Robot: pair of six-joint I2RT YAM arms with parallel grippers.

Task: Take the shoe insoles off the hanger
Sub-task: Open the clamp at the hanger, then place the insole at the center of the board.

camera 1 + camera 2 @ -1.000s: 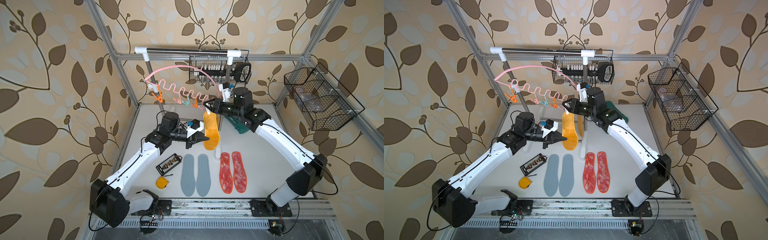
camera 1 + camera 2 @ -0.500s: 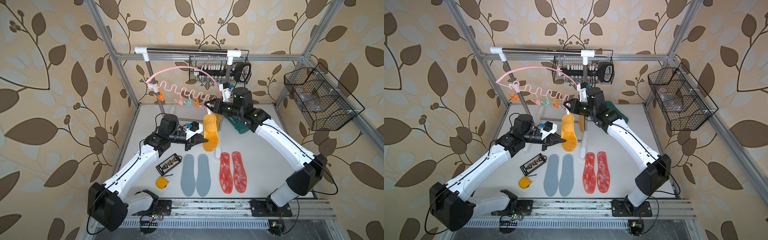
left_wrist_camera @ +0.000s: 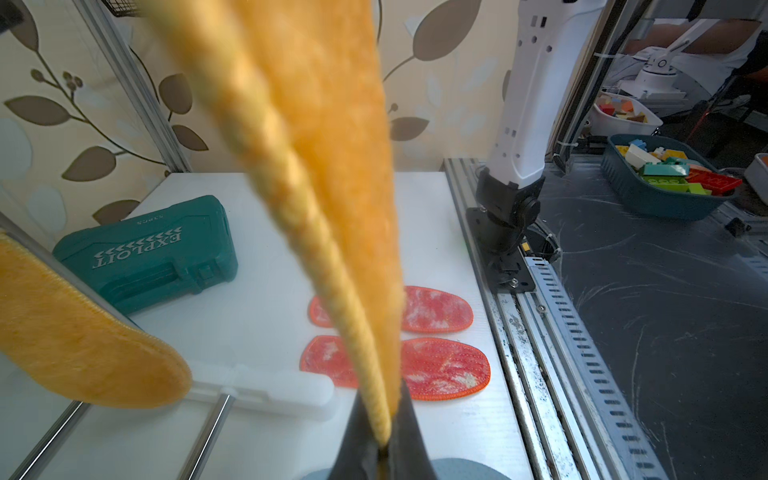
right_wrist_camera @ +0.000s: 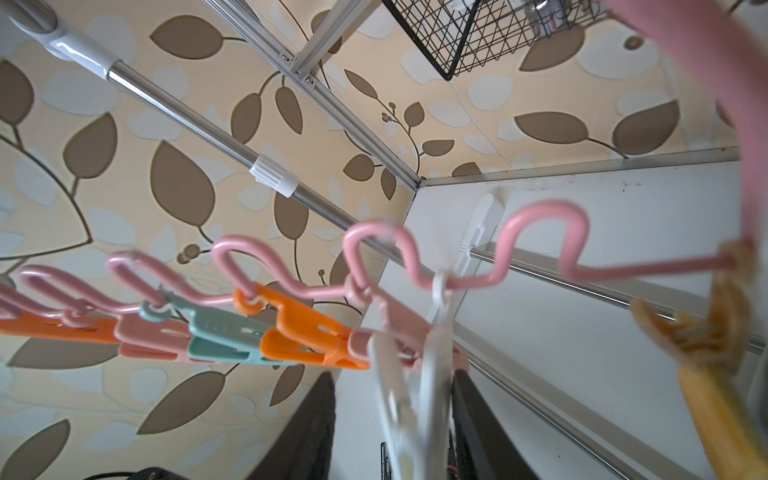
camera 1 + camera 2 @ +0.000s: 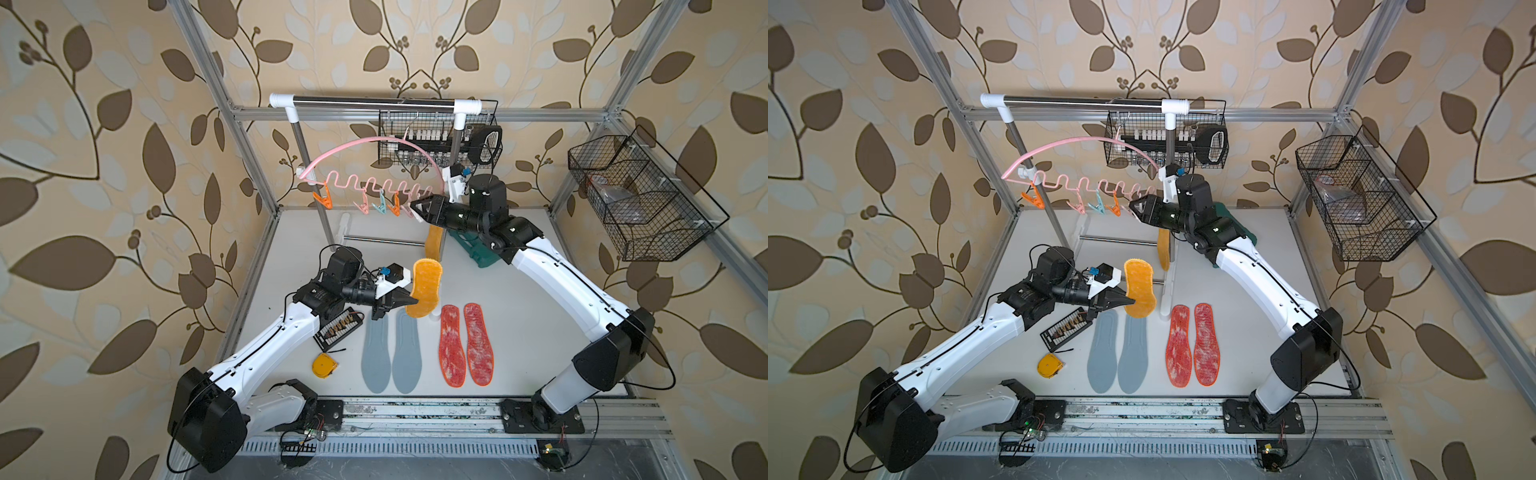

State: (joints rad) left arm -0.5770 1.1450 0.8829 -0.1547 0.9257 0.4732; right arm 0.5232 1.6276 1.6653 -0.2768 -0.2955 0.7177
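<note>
Yellow insole (image 5: 424,286) off hanger (image 4: 548,207), edge pinched tight between left fingers (image 3: 357,449), held above worktop (image 5: 519,374) near grey pair (image 5: 376,357). Mate (image 5: 434,245) still clipped at hanger end. Right fingers (image 4: 307,424) spread either side of white clip (image 4: 432,353). I'd lower held one flat, clear of red pair (image 5: 453,349), release only once resting.

The mustard-yellow fuzzy insole (image 3: 324,145) pinched in my left gripper (image 3: 384,415) blurs beyond the tips and runs off frame.
</note>
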